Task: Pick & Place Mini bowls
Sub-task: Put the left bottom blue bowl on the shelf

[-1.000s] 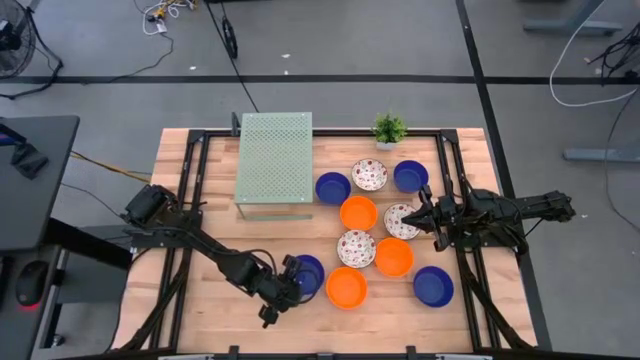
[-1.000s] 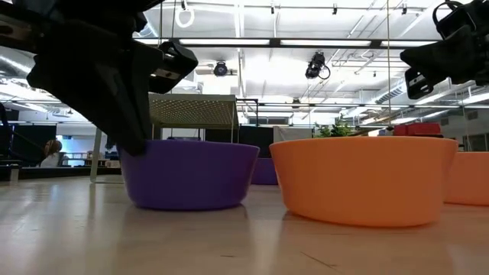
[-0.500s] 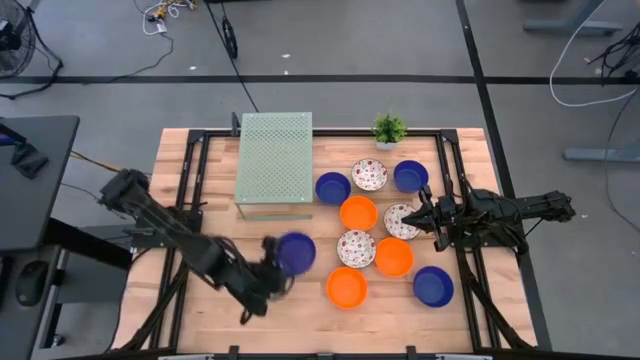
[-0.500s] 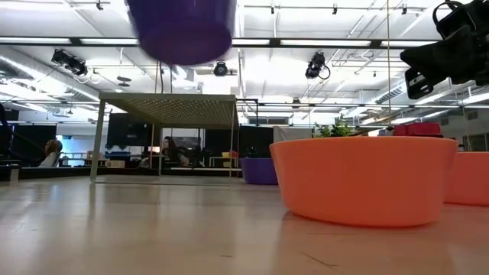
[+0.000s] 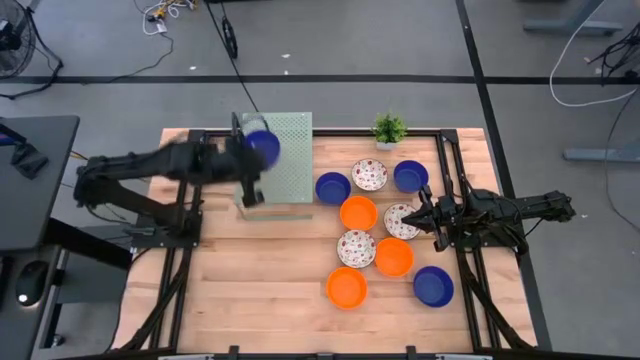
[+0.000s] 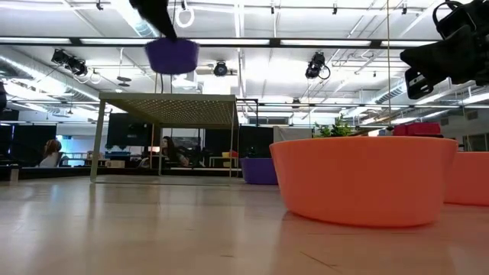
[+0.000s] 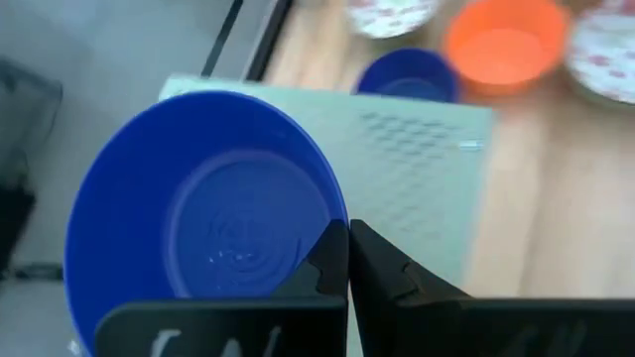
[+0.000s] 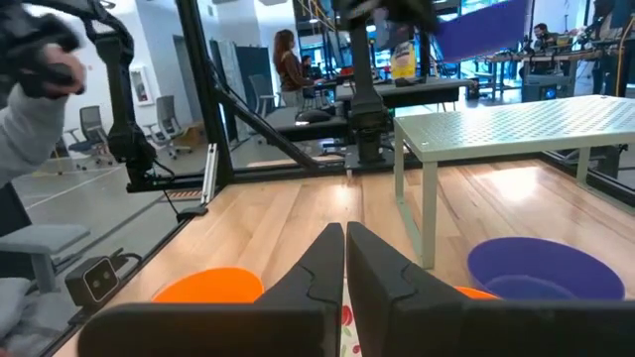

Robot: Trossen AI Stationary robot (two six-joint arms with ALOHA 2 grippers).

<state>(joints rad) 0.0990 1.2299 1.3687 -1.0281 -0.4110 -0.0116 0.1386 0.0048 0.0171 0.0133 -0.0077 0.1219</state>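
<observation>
My left gripper (image 5: 248,152) is shut on a dark blue mini bowl (image 5: 262,147), held in the air over the pale green perforated rack (image 5: 275,160). In the low view the bowl (image 6: 172,56) hangs high above the rack top. The other mini bowls rest on their bases on the table's right half: blue (image 5: 333,187), (image 5: 410,176), (image 5: 433,286); orange (image 5: 358,213), (image 5: 394,257), (image 5: 346,288); floral white (image 5: 369,174), (image 5: 356,248), (image 5: 400,220). My right gripper (image 5: 422,218) is shut and hovers beside the rightmost floral bowl. My left gripper pinches the blue bowl by its rim (image 7: 319,230), one finger inside the bowl and one finger (image 7: 382,263) outside the wall. The fingers come from above, slanting from the table's left. The bowl is lifted clear, mouth up, above the rack.
A small green potted plant (image 5: 389,128) stands at the far edge, right of the rack. The rack stands on thin legs with open room beneath it. Bare wood lies along the table's near left part (image 5: 250,290). People show in the room beyond the table.
My left gripper has carried the blue bowl from the table's near side, beside an orange bowl, up and toward the far edge. The bowl went from resting on the wood to lifted clear, now above the green rack. The hold stayed shut.
</observation>
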